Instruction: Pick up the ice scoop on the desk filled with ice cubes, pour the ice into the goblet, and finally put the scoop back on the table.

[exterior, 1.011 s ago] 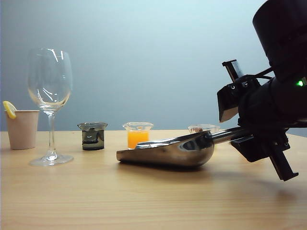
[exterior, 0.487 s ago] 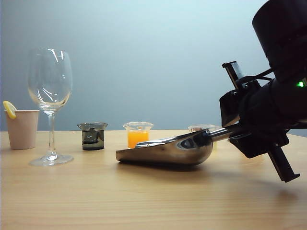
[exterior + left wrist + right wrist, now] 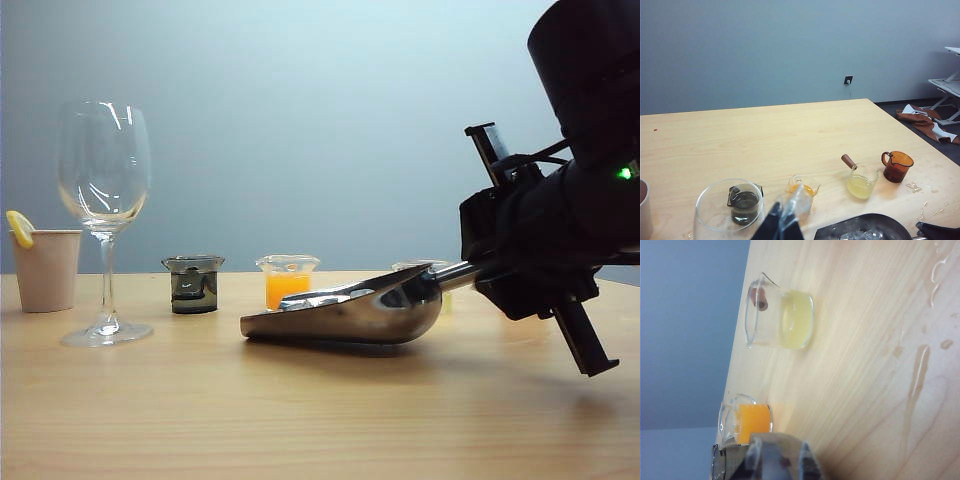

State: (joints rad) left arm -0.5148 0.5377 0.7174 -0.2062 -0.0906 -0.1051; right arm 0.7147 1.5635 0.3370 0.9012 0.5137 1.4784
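The shiny steel ice scoop (image 3: 350, 312) lies on the light-wood table (image 3: 300, 420), its handle pointing right. Ice cubes (image 3: 862, 235) sit in its bowl (image 3: 875, 225). My right gripper (image 3: 480, 268) is shut on the handle's end, and in the right wrist view the blurred grey handle fills the gap between its fingers (image 3: 780, 456). The tall clear goblet (image 3: 104, 170) stands upright at the far left. In the left wrist view its rim (image 3: 707, 197) is just left of my left gripper (image 3: 782, 226), which is shut with nothing held.
A beige paper cup with a lemon slice (image 3: 45, 268) stands left of the goblet. A dark beaker (image 3: 193, 284), an orange one (image 3: 287, 281) and a yellow one (image 3: 780, 320) stand behind the scoop. An amber cup (image 3: 897, 166) and water drops (image 3: 917, 375) are farther right.
The right gripper has closed on the scoop's handle. The handle end has risen a little, and the scoop has shifted slightly left. The left arm stayed still.
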